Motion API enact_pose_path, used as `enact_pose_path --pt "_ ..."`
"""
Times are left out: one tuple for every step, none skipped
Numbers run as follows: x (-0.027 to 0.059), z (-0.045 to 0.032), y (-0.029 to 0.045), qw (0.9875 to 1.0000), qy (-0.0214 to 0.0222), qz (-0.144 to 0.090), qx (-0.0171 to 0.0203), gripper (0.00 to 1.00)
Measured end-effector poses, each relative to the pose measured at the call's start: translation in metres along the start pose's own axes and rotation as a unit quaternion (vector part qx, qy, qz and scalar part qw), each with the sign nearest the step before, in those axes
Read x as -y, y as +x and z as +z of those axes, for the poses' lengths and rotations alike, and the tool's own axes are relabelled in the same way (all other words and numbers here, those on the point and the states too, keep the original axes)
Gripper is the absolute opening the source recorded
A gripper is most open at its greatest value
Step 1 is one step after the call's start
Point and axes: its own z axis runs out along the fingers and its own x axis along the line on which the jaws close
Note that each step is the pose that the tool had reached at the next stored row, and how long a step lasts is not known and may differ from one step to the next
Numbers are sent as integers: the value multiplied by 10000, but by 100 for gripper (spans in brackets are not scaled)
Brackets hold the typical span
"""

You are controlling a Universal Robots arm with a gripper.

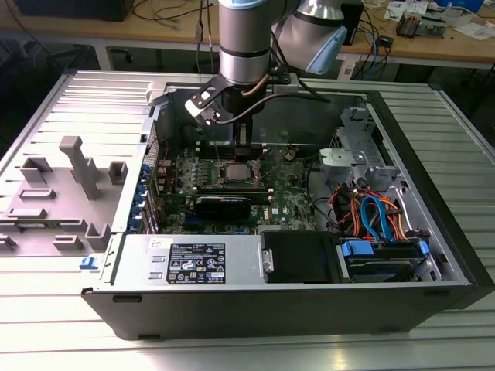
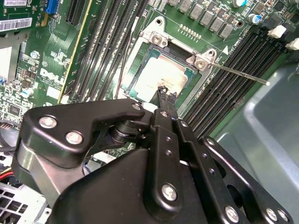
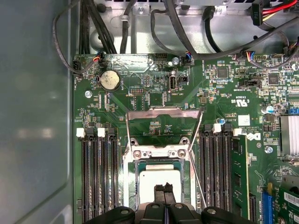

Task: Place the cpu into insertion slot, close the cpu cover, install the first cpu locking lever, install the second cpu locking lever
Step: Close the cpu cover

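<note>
The cpu (image 3: pixel 161 179) lies flat in the insertion slot (image 3: pixel 135 186), its pale silver face up; in the second wrist view the cpu (image 2: pixel 159 74) sits inside the silvery socket frame. The cpu cover (image 3: pixel 163 112) is swung open, away from the socket, and green board shows through its cut-out. One thin locking lever (image 3: pixel 200 172) runs along one side of the socket, and a second lever (image 3: pixel 127 133) along the other. My gripper (image 3: pixel 163 188) hovers just over the cpu's near edge, shut with nothing held. Seen from the exterior view, the gripper (image 1: pixel 243 151) hangs over the socket (image 1: pixel 234 172).
Black memory slots (image 3: pixel 98 177) flank the socket on both sides. A coin cell (image 3: pixel 110 80) and cable bundles (image 3: pixel 187 28) lie beyond the cover. The open case's wall (image 3: pixel 32 116) stands close by. Drive bays with orange and blue cables (image 1: pixel 371 216) fill the exterior view's right.
</note>
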Motion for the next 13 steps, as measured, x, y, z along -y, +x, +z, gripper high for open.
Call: enact_pose_path --pt "0 -4 0 10000 0 0 0 11" --pt "0 -11 -1 10000 -1 -1 0 11" --pt "-1 -20 -1 10000 -1 0 0 11" --pt "-1 -29 -1 10000 -1 0 -1 11" --pt "-1 -33 -1 10000 -2 0 -2 11" --pt "-1 -37 -2 10000 -1 0 -1 11" --pt "-1 -40 -2 10000 -1 0 0 11" --pt "-1 -42 -2 10000 -1 0 -1 11" --pt "-1 -44 -2 10000 -2 0 -2 11" --pt "-1 -46 -3 10000 -1 0 -1 11" --pt "-1 -47 -3 10000 -1 0 -1 11" --pt "-1 -53 -3 10000 0 0 0 11" --pt "-2 -64 -3 10000 -1 0 -2 11"
